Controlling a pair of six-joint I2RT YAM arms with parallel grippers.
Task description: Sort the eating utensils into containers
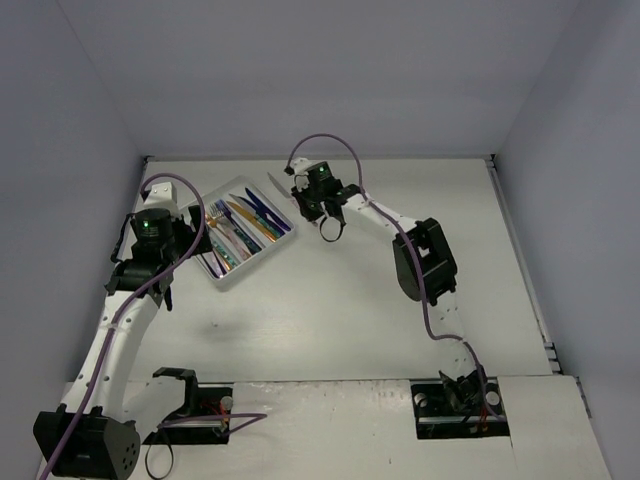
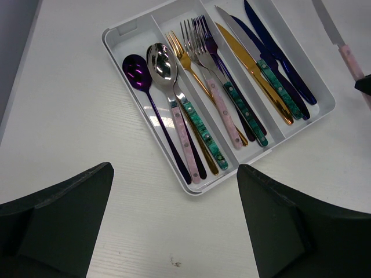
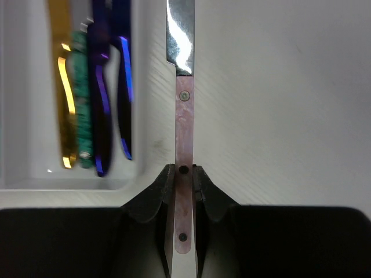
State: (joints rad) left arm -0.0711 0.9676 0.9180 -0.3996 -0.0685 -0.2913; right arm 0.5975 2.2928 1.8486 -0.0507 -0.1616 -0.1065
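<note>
Table (image 1: pixel 330 300): white, grey walls around.
Tray (image 2: pixel 116 40): three compartments hold spoons (image 2: pixel 159 63), forks (image 2: pixel 200 35) and knives (image 2: pixel 250 65), sorted by kind.
Left gripper (image 2: pixel 174 179): spread, empty, above the tray's near end.
Right gripper (image 3: pixel 184 185): pinching the pink-handled knife (image 3: pixel 184 133) just beside the tray.
Knife: likely your last piece; it belongs with the knives.
Views: right wrist shows you the pinch; left wrist shows the sorting.
</note>
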